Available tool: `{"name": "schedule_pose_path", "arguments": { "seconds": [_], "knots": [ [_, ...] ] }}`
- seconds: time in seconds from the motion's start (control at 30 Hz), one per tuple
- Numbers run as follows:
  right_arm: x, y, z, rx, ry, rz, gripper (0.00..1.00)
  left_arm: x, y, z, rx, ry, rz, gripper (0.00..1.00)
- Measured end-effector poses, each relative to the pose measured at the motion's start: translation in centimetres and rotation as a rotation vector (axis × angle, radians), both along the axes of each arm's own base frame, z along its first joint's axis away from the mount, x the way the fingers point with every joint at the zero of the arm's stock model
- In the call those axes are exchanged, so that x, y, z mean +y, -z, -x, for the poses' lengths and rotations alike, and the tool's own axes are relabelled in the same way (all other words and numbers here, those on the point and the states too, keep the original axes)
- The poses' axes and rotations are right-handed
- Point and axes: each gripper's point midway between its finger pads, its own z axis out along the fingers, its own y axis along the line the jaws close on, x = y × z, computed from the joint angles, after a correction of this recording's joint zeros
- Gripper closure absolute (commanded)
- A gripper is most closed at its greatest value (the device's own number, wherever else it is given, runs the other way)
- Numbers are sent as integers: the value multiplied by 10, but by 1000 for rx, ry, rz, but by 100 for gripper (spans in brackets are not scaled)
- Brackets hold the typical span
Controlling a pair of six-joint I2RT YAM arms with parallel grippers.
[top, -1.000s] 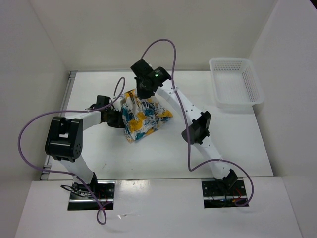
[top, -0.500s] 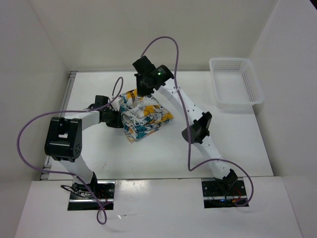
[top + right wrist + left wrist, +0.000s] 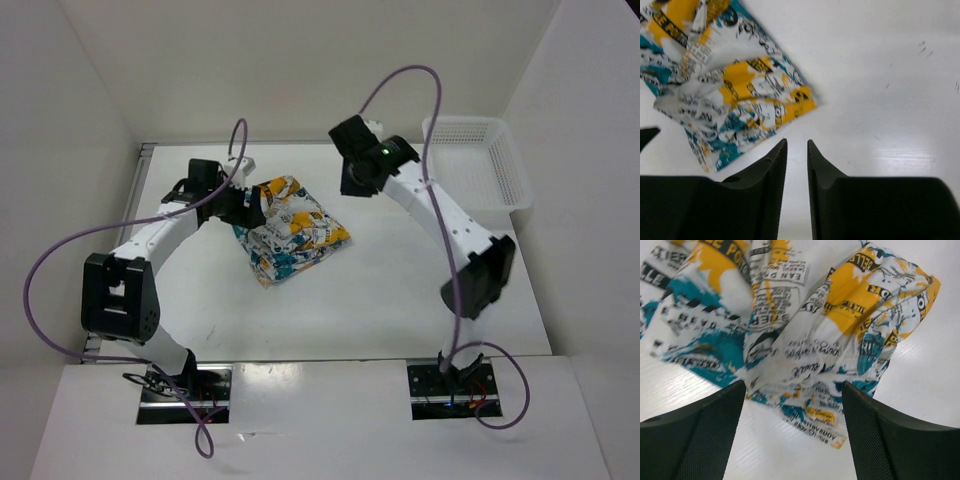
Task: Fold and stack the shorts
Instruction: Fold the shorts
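Observation:
The shorts (image 3: 290,232) lie in a folded, rumpled bundle on the white table, left of centre. My left gripper (image 3: 246,206) sits at the bundle's left edge, open wide. In the left wrist view the shorts (image 3: 805,325) fill the space ahead of the two fingers, and the left gripper (image 3: 792,390) holds nothing. My right gripper (image 3: 352,188) hangs above the table to the right of the bundle, clear of it. In the right wrist view the right gripper (image 3: 797,142) shows a narrow gap with only bare table in it, and the shorts (image 3: 725,95) lie to the upper left.
A white mesh basket (image 3: 475,165) stands at the back right corner of the table. White walls close in the table on the left, back and right. Purple cables loop over both arms.
Both grippers have let go of the shorts. The left one opened wide and rose. The right arm swung away to the right, and the bundle stayed rumpled.

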Motion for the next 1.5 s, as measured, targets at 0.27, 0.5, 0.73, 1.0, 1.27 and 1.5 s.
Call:
{"name": "schedule_pose_path", "arguments": {
  "seconds": [0.27,0.5,0.73,1.0,1.27,1.5],
  "knots": [
    [-64,26,39,44,80,-75,69,-12,49,-5,125,1,-100,10],
    [-55,43,40,64,55,-95,69,-2,77,-6,180,-32,-155,15],
    [-53,49,41,72,42,-98,69,-9,89,-18,188,-18,-134,72],
    [-53,52,42,76,38,-96,69,-9,48,-19,135,-5,-78,99],
    [-54,56,43,81,30,-86,69,17,18,-37,89,-32,20,46],
    [-60,69,48,103,30,-63,69,54,59,-29,215,-125,23,14]
  ]
}}
